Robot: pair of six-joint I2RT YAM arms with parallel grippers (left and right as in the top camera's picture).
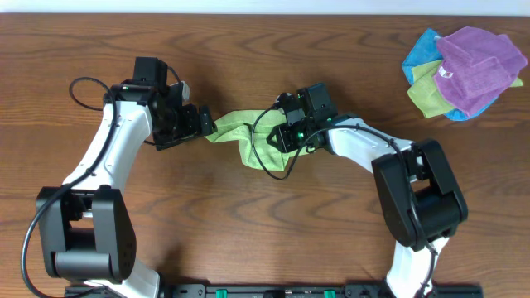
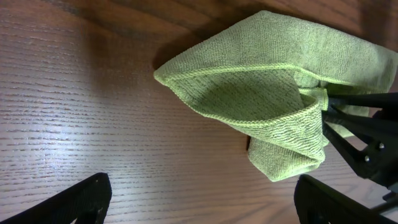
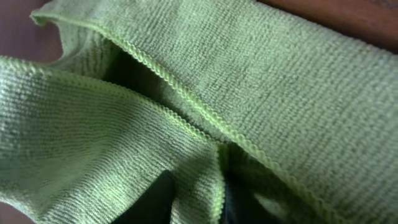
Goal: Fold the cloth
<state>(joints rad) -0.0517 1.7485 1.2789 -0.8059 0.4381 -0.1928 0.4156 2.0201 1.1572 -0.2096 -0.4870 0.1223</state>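
right pincer [image 1: 280, 137]: grasping a fold of the crumpled lime-green microfibre cloth [image 1: 234, 127] | left pincer [image 1: 205, 124]: released wide, just beside its corner

The cloth [image 1: 240, 136] was lime green with a fine ribbed weave, the table [image 1: 248, 236] brown with darker grain lines, the arms [image 1: 106, 149] white and black, and the pile [image 1: 472, 66] at two o'clock purple, blue and green.
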